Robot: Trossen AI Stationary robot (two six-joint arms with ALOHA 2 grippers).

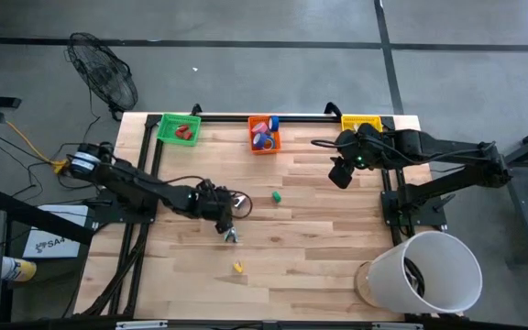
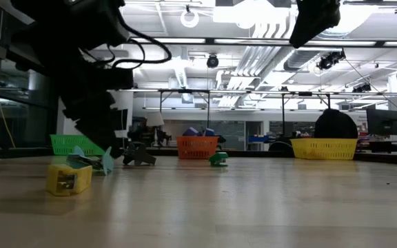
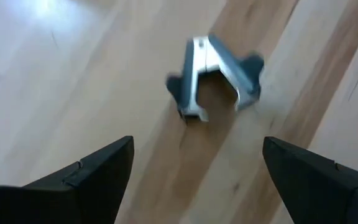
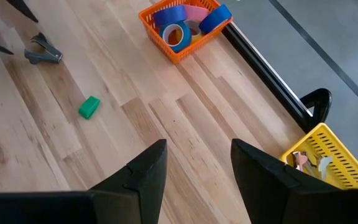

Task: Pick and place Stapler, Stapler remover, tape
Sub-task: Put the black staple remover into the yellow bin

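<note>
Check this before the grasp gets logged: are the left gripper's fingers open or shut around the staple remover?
Open. The left gripper has its fingers spread wide, and the staple remover lies on the table beyond them, untouched.

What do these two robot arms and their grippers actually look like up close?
Both are dark, jointed arms with black cables looping alongside. The left arm has a silver-banded base joint; the right arm shows a small green light. The left gripper and right gripper each have two black wedge-shaped fingers.

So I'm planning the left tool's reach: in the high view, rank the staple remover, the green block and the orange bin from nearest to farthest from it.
1. Staple remover, just below the left tool.
2. Green block, to its right.
3. Orange bin, at the table's far edge.
</note>
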